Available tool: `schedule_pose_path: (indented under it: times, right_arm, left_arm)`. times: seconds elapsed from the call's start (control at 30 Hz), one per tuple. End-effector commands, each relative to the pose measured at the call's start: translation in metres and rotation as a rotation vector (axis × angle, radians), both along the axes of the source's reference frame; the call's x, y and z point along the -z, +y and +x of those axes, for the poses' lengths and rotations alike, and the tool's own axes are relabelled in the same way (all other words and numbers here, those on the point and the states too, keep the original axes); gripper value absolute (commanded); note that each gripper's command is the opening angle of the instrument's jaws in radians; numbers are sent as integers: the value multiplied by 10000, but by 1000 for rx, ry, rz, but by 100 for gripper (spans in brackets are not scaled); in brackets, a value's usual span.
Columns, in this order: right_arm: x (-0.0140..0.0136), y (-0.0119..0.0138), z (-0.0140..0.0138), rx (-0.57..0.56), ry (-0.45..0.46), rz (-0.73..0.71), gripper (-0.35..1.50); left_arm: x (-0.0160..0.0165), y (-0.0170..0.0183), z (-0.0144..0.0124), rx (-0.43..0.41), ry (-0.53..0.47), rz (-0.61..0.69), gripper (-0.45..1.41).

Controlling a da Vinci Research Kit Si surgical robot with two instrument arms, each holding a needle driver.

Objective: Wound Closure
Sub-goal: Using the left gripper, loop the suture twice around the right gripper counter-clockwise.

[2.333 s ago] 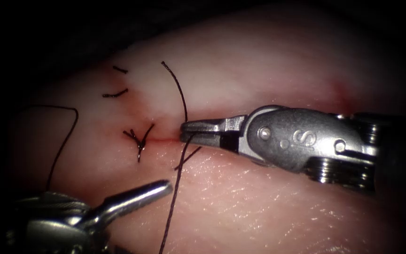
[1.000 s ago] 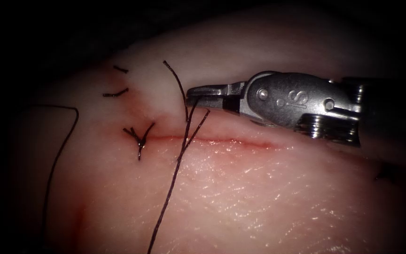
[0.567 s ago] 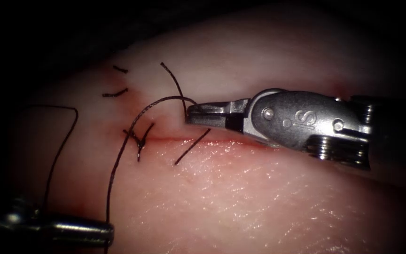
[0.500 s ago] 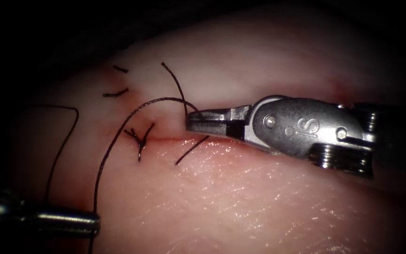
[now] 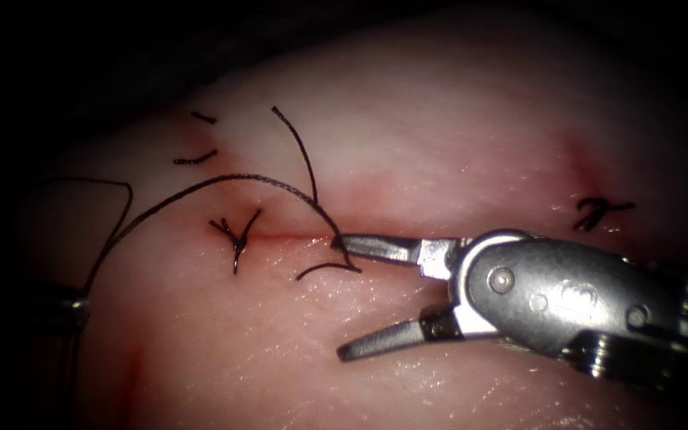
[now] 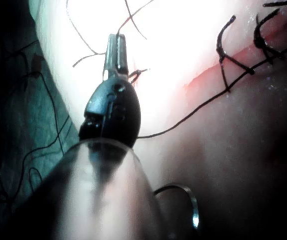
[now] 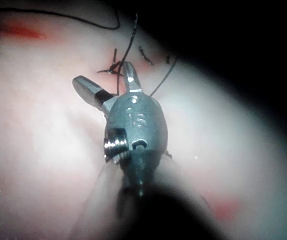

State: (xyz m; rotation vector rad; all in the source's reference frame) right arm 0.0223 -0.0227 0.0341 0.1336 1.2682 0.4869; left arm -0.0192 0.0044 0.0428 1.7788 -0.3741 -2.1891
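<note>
Far left in the endoscope view, the left end effector (image 5: pixel 73 306) sits dim at the frame edge, on the left side of the tissue (image 5: pixel 439 127); from its own wrist camera its jaws look closed (image 6: pixel 116 52), with thread passing at the tip, though whether the thread is truly gripped cannot be told; a curved metal arc (image 6: pixel 191 205), possibly the needle, lies beside its shaft, not in the tissue as far as seen; thread (image 5: pixel 201 185) runs from that tool in a long arc rightward over the cut (image 5: pixel 296 236), coming down near the right tool's upper jaw; two short stitches (image 5: pixel 195 159) higher up on the left; a tied knot (image 5: pixel 236 236) with cut ends sits on the cut's left end; a loose thread tail (image 5: pixel 300 151) rises from the cut just right of it; a short curl of thread (image 5: pixel 328 269) lies just below the cut; the right end effector (image 5: pixel 340 295) is wide open, holding nothing, upper jaw tip at the cut line touching or just beside the thread, lower jaw down over the tissue; another knot (image 5: pixel 599 212) sits further right; faint red fluid (image 5: pixel 579 159) stains the tissue above it.
</note>
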Motion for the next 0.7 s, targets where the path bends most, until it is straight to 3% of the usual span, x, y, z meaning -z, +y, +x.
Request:
schedule_pose_path:
  times: [0.03, 0.13, 0.2, 0.3, 0.33, 0.37, 0.53, 0.7]
  right_arm:
    - [2, 22, 0, -11, 9, 3, 131]
    - [6, 39, -9, -28, 17, 18, 130]
    - [7, 54, -15, -37, 22, 30, 116]
    - [4, 76, -14, -38, 17, 50, 56]
    - [-3, 84, -9, -30, 3, 58, -15]
    - [-12, 93, -2, -23, -12, 64, -35]
    - [-47, 107, 21, 0, -56, 27, -35]
    - [-78, 94, 53, 81, -40, -5, -35]
  left_arm:
    - [-3, 10, -4, 4, 0, -12, -45]
    - [-3, 11, -4, 5, 3, -17, -45]
    - [-3, 13, -3, 11, 1, -16, -45]
    - [-4, 16, -3, 16, -9, -14, -45]
    - [-5, 17, -3, 13, -25, -19, -45]
    - [-5, 19, -3, 22, -32, 22, -45]
    - [-8, 22, -4, 39, -42, 110, -45]
    - [-8, 26, -4, 41, -86, 111, -45]
